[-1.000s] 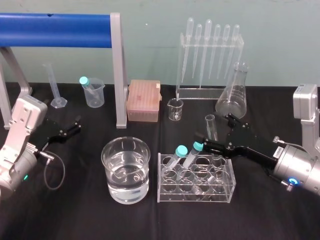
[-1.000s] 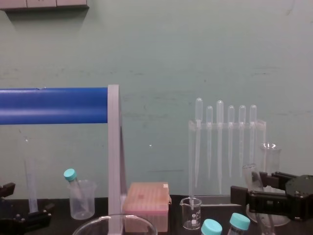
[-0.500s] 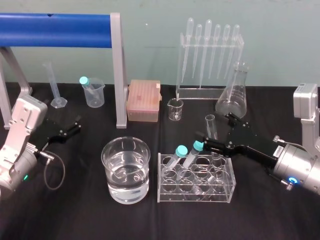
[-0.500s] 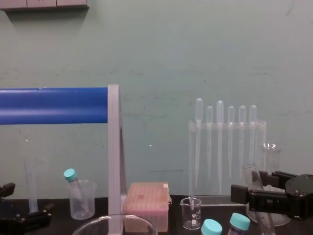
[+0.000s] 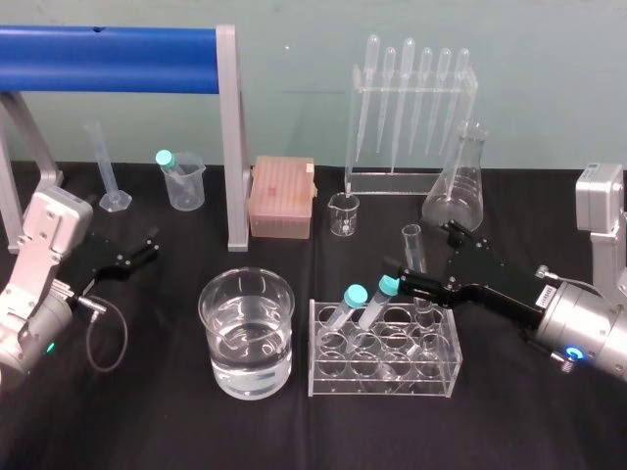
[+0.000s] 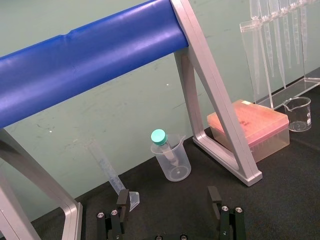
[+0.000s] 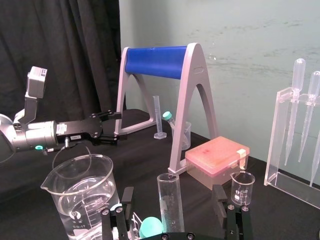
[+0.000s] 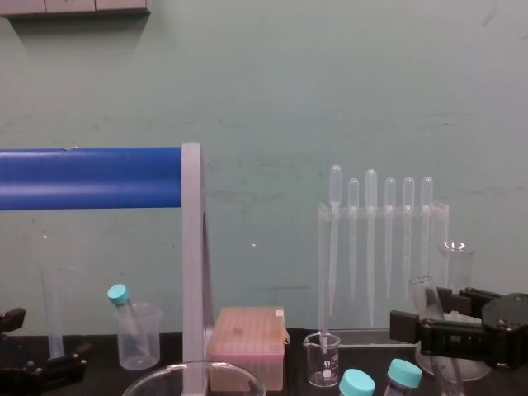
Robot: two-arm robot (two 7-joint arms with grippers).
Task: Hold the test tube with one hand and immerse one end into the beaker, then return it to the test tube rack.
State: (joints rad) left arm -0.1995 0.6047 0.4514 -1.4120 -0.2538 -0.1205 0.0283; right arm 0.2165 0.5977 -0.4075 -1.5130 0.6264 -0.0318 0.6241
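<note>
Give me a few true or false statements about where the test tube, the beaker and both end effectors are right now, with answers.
The test tube stands in the rack. True.
The right end effector is shut on the test tube. False: its fingers are open, one on each side of the tube.
The beaker is empty. False: it holds clear liquid.
The left end effector is open at the table's left. True.

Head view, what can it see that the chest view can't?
Head view: the rack and the water in the beaker. Chest view: pale panels high on the wall. Both: the test tube inside the open right gripper, the parked left gripper, the pipettes, the pink box.
</note>
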